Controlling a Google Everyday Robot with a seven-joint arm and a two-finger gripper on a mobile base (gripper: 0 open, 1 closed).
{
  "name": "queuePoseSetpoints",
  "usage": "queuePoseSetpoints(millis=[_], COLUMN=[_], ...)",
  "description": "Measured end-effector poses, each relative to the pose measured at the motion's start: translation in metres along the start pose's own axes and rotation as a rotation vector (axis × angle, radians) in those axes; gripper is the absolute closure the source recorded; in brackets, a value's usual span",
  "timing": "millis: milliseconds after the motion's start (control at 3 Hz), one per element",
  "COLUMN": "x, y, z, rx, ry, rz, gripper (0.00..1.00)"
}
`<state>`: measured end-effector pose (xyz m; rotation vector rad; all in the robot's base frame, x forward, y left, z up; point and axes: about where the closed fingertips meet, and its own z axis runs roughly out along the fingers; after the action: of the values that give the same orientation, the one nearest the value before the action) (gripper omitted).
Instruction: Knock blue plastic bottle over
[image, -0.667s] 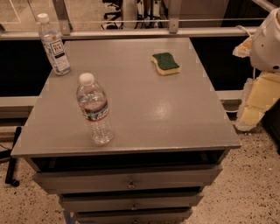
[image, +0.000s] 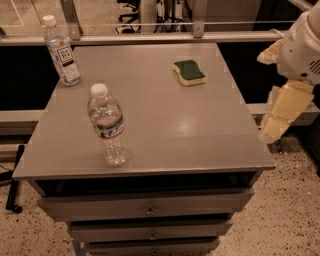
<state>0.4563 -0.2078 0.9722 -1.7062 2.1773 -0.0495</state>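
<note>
The blue plastic bottle (image: 62, 51) stands upright at the far left corner of the grey table (image: 165, 125). It is slim and clear, with a white cap and a tall pale label bearing a dark square logo. My gripper (image: 272, 127), cream-coloured on a white arm, hangs beyond the table's right edge, pointing down. It is far from the bottle and touches nothing.
A wider ribbed clear bottle (image: 107, 125) with a red-and-green label band stands upright near the front left. A green-and-yellow sponge (image: 189, 72) lies at the far right of the table. Drawers (image: 147, 207) sit below the top. A rail (image: 150, 36) runs behind the table.
My gripper has shifted slightly left, toward the table's right edge. The bottles and the sponge have not moved.
</note>
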Motion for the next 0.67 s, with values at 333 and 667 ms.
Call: queuePoseSetpoints(millis=[333,667], x=[-0.053,-0.177], y=[-0.033,-0.096], z=[0.036,0.102], rx=[-0.009,-0.002], ry=[-0.139,-0.367], rz=[-0.064,-0.199], gripper=[0.00,0.00])
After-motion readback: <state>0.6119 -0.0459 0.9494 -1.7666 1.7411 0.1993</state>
